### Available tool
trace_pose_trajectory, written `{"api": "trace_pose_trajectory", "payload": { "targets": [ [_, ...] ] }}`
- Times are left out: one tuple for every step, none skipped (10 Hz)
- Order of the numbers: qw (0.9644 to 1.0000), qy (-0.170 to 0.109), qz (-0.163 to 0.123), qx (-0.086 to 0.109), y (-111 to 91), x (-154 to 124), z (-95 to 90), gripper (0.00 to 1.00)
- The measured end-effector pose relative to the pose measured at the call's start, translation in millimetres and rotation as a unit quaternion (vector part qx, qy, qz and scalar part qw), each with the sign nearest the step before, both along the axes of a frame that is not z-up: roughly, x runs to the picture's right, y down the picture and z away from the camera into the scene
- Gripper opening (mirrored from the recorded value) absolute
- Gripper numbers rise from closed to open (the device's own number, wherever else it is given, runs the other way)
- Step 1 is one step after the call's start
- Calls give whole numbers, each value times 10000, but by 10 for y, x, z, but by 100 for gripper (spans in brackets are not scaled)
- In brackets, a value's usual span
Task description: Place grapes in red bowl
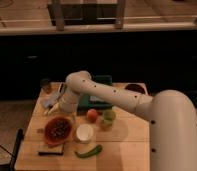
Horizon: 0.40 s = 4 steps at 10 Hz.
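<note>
The red bowl (47,131) stands on the wooden table at the front left. A dark bunch, the grapes (58,129), lies inside it. My gripper (54,105) is at the end of the white arm, just above and behind the red bowl, over the table's left side. The arm's wrist (71,97) hides part of it.
A small white bowl (84,133) stands right of the red bowl. An orange fruit (92,115) and a green cup (109,116) lie behind it. A green pepper (89,151) lies in front. A green tray (103,94), a maroon bowl (133,88) and a small jar (45,86) stand at the back.
</note>
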State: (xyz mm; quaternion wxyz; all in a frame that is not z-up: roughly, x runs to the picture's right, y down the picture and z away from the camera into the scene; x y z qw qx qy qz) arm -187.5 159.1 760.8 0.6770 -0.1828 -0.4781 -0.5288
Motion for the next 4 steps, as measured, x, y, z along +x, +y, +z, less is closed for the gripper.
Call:
{"api": "trace_pose_trajectory", "payload": {
  "targets": [
    [10000, -7, -8, 0, 3, -11, -2, 80],
    [10000, -9, -9, -1, 4, -13, -4, 80],
    [10000, -6, -6, 0, 2, -9, -3, 80],
    [10000, -5, -5, -1, 2, -8, -2, 80]
  ]
}}
